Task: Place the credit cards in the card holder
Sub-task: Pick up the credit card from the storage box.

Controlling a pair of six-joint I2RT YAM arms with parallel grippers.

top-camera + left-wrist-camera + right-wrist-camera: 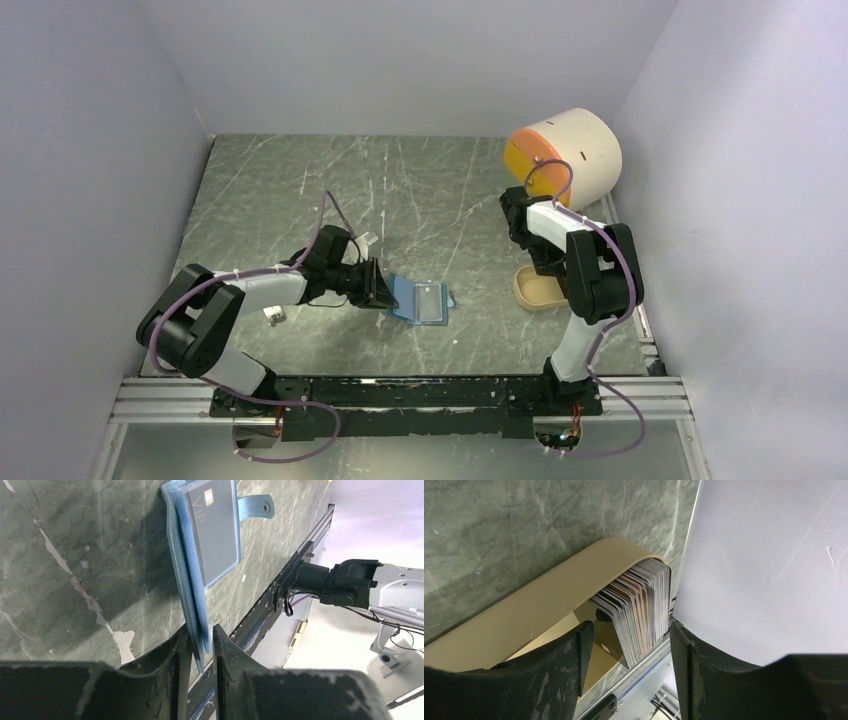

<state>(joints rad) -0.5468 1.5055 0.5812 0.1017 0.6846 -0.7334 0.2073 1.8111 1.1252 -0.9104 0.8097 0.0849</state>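
Observation:
The blue card holder (405,294) lies open on the dark marbled table, left of centre. A grey credit card (217,540) marked VIP sits in its inner pocket. My left gripper (202,645) is shut on the holder's near blue edge (187,580), lifting that flap. A stack of several credit cards (639,605) stands on edge at the end of the tan tray (549,595). My right gripper (630,630) hangs open over it, one finger on each side of the stack with gaps to both.
A big cream drum with an orange face (565,155) stands at the back right, behind the right arm. The tray (530,295) sits clear of the right metal rail and wall. A small white piece (272,314) lies by the left arm. The holder's strap tab (257,507) points outward.

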